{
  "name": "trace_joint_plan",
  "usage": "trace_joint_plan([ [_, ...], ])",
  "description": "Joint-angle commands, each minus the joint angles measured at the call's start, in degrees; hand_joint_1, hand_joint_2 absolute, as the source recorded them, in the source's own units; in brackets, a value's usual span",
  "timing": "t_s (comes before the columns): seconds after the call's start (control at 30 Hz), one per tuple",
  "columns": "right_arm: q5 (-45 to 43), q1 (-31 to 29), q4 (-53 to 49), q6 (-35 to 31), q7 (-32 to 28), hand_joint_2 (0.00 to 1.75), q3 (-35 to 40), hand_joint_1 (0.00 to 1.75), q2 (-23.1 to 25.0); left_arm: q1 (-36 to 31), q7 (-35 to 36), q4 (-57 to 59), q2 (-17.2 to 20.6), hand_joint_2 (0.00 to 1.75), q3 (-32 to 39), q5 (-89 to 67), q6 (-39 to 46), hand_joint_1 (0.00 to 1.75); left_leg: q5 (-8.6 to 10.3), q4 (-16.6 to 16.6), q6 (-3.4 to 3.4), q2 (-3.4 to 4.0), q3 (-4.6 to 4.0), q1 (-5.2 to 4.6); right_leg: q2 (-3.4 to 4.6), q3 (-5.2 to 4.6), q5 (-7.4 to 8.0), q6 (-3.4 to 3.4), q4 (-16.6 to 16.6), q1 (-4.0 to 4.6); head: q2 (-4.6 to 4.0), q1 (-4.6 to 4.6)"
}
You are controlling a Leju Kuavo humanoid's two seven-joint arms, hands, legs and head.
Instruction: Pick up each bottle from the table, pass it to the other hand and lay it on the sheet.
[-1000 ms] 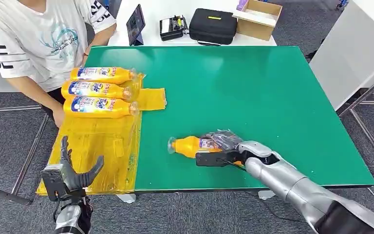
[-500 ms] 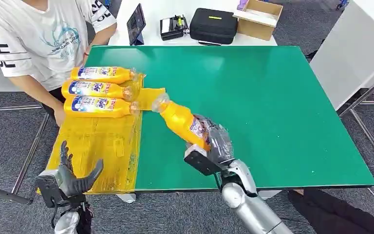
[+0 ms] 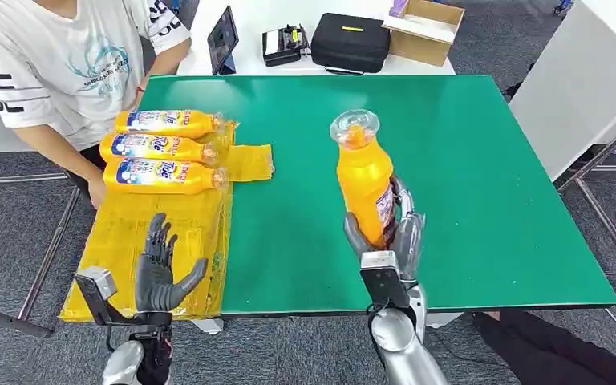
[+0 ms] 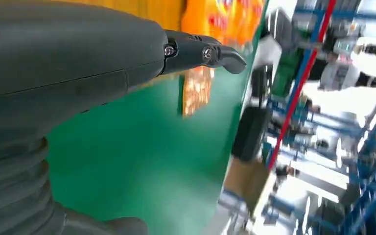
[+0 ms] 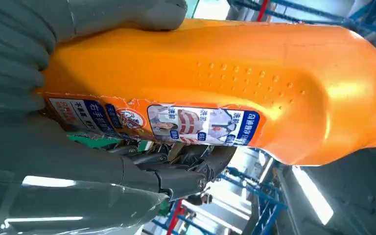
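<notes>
Right hand (image 3: 387, 234) wrapped tight around the orange bottle (image 3: 364, 180), holding it upright, clear cap on top, above the green desk (image 3: 465, 160). Left hand (image 3: 159, 269) spread, holding nothing, over the yellow sheet (image 3: 160, 228). Three bottles (image 3: 160, 148) lying side by side at the sheet's far end.

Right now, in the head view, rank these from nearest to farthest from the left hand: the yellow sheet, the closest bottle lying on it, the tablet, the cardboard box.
1. Yellow sheet: right beneath the left hand, at the table's near left corner.
2. Closest lying bottle: farther up the sheet, beside the person.
3. Tablet: propped beyond the table's far left edge.
4. Cardboard box: far back, toward the right.
</notes>
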Motion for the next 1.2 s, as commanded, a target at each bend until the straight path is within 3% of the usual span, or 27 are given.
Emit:
trace_joint_plan([
  [0.03,1.7,-0.3,17.1,0.3,-4.7,1.75,2.0,1.75,4.1,-0.8,3.5,3.9,4.7,1.75,-8.1,6.0,-7.8,0.00,-0.14,-0.2,-0.02,0.18,0.53,0.08,0.08,0.52,-0.08,-0.23,-0.2,0.13,0.00,0.00],
  [0.2,1.7,-0.8,16.9,0.4,-4.6,1.75,1.9,1.75,3.9,-0.9,3.5,3.8,4.8,1.75,-8.1,6.0,-7.8,0.00,-0.25,-0.1,0.01,0.21,0.61,0.08,0.06,0.61,-0.19,-0.31,-0.1,0.15,0.00,0.00],
  [0.27,1.2,-0.7,19.6,2.8,-4.3,1.75,3.2,1.75,4.5,-0.6,5.1,4.6,5.9,1.75,-9.9,8.9,-11.5,0.00,-0.08,-0.1,0.01,0.11,0.25,0.01,0.03,0.26,-0.07,-0.14,-0.1,0.03,0.00,0.00],
  [0.53,-0.7,-4.8,34.2,1.5,-7.0,1.75,16.1,1.75,7.3,-3.7,6.5,12.0,8.8,1.75,-14.4,16.4,-17.2,0.00,-0.11,-0.1,-0.04,0.23,0.38,0.06,0.13,0.35,-0.06,-0.22,-0.1,0.10,0.00,0.00],
  [0.57,-0.8,-5.2,35.0,1.8,-7.0,1.75,16.6,1.75,7.5,-3.9,6.8,12.8,9.0,1.75,-14.6,16.8,-17.7,0.00,-0.26,-0.1,-0.06,0.33,0.72,0.13,0.16,0.68,-0.18,-0.41,-0.1,0.20,0.00,0.00],
  [0.63,-1.4,-6.2,36.8,2.3,-7.0,1.75,17.9,1.64,7.8,-4.4,7.0,14.8,9.7,1.75,-15.5,18.0,-19.8,0.00,-0.06,-0.1,-0.02,0.18,0.27,0.09,0.09,0.24,-0.04,-0.17,-0.1,0.11,0.00,0.00],
  [1.13,2.2,-8.1,45.4,5.5,-7.0,1.75,22.8,1.66,9.9,-7.9,6.3,19.3,9.5,1.75,-20.1,17.9,-21.4,0.00,-0.03,-0.1,-0.02,0.04,0.19,0.06,-0.04,0.17,-0.06,-0.15,0.0,0.06,0.00,0.00],
  [1.2,2.6,-8.5,46.7,6.7,-6.7,1.75,23.9,1.71,10.0,-8.5,5.5,20.0,9.1,1.75,-20.2,18.4,-21.7,0.00,-0.15,-0.1,-0.03,0.10,0.50,0.12,-0.05,0.49,-0.16,-0.32,-0.1,0.17,0.00,0.00],
])
